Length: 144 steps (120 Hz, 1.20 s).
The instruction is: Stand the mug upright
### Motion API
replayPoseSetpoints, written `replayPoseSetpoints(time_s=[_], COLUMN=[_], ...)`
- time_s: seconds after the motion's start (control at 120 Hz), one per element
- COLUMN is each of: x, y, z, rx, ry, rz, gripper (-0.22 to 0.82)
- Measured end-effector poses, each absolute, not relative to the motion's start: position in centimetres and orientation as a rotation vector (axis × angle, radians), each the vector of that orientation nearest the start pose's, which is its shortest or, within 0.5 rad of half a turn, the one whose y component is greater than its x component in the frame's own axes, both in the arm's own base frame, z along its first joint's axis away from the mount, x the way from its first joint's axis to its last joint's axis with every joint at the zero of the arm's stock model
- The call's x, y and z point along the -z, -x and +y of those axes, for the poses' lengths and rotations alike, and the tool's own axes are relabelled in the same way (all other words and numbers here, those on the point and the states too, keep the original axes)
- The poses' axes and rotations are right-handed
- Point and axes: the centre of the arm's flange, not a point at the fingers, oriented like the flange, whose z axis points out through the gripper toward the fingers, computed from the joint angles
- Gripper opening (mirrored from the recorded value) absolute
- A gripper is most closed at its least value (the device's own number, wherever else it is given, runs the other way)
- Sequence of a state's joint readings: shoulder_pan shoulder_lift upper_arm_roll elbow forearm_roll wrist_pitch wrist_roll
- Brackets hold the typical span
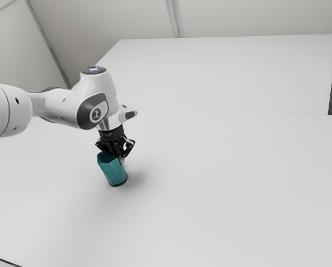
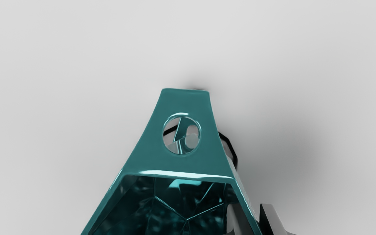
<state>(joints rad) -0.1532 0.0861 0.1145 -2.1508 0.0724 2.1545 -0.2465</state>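
Observation:
My gripper (image 1: pixel 120 158) is at the rim of the teal mug (image 1: pixel 113 171) in the exterior view. The mug has its mouth up and its dark base down, with its body in line with my hand; whether it leans a little or its base bears fully on the table, I cannot tell. In the wrist view the faceted mug (image 2: pixel 188 164) shows its open mouth and a flat projecting part with a round hole. One finger of my gripper (image 2: pixel 254 219) is inside the mouth and the other outside, shut on the side wall between them.
The mug is over a wide white table (image 1: pixel 227 183). A second white surface (image 1: pixel 227 72) lies behind it, toward the back walls. My arm comes in from the exterior view's left. A dark-edged item (image 1: pixel 4 260) shows at the lower left corner.

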Motion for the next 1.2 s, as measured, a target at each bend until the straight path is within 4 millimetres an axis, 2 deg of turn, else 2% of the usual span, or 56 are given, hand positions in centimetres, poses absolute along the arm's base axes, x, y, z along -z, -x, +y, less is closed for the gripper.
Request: replayPoseSetpoints(time_s=[0.05, 0.117, 0.4, 0.558, 0.767, 0.908, 0.975, 1.042, 1.125, 1.2], x=[-35.3, -35.3, -35.9, -38.6, -45.1, -53.1, -56.7, -59.3, -61.4, -62.3], y=[-54.1, -54.0, -53.8, -54.0, -55.2, -58.7, -59.2, -59.1, -58.4, -57.6], z=[-1.9, -1.9, -2.3, -2.6, -3.6, -5.5, -7.2, -8.4, -8.4, -7.7], rx=[-0.117, -0.130, -0.180, -0.157, -0.062, 0.093, 0.154, 0.177, 0.168, 0.146], ry=[3.048, 3.050, 3.078, 3.091, 3.117, 3.121, 3.115, 3.107, 3.099, 3.094], rz=[-0.255, -0.259, -0.284, -0.278, -0.234, -0.118, -0.027, 0.044, 0.089, 0.108], gripper=[-0.17, -0.11, 0.27, 0.41, 0.53, 0.57, 0.58, 0.58, 0.59, 0.60])
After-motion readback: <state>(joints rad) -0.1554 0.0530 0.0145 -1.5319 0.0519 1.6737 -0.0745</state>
